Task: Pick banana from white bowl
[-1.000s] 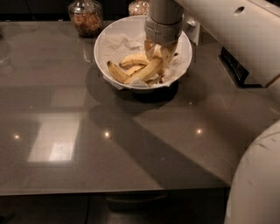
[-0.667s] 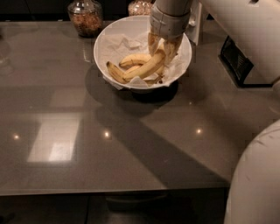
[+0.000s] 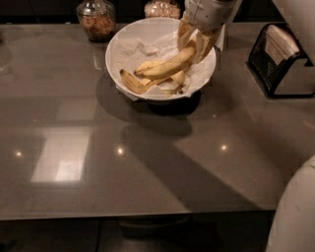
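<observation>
The work surface is a dark grey, glossy counter [image 3: 147, 162] that shows several small light reflections and one pale rectangular reflection on its left half. The white bowl [image 3: 114, 51] stands on the counter near the far edge, slightly right of centre, and is lined with crumpled white paper [image 3: 135, 49]. Two glass jars with brown contents stand behind the bowl: one to its left [image 3: 96, 18] and one directly behind its rim [image 3: 161, 9]. A black napkin holder [image 3: 280, 59] stands apart on the right side of the counter. The gripper [image 3: 198, 42] is positioned over the right rear part of the bowl, reaching down from the top edge of the view. Its fingers [image 3: 183, 30] are closed around the upper right end of the banana [image 3: 167, 68]. The banana slopes down to the left, with its lower end inside the bowl, over the paper. Shorter, thinner bananas [image 3: 135, 83] lie below it on the bowl's near side. A white curved part of the robot body [image 3: 295, 216] fills the lower right corner.
</observation>
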`<state>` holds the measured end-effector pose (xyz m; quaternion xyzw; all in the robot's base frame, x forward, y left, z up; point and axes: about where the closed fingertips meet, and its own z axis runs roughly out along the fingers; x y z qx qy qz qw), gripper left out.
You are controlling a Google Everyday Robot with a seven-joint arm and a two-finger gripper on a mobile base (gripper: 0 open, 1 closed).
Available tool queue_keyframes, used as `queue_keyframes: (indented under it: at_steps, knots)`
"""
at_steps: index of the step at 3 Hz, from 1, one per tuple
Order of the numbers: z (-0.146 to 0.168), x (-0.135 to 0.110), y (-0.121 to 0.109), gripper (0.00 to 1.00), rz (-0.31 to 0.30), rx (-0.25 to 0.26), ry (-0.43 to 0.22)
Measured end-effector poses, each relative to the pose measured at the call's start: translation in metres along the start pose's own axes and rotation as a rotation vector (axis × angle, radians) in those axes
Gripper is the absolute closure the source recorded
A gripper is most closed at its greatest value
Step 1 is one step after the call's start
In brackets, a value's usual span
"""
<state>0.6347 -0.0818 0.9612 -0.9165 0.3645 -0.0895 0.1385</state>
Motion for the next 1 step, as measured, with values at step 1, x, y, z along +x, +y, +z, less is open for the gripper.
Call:
queue_keyframes:
  at_steps: [1]
  knots:
    - [-0.0159, -0.0101, 0.0118, 1.0, 0.042, 0.064, -0.079]
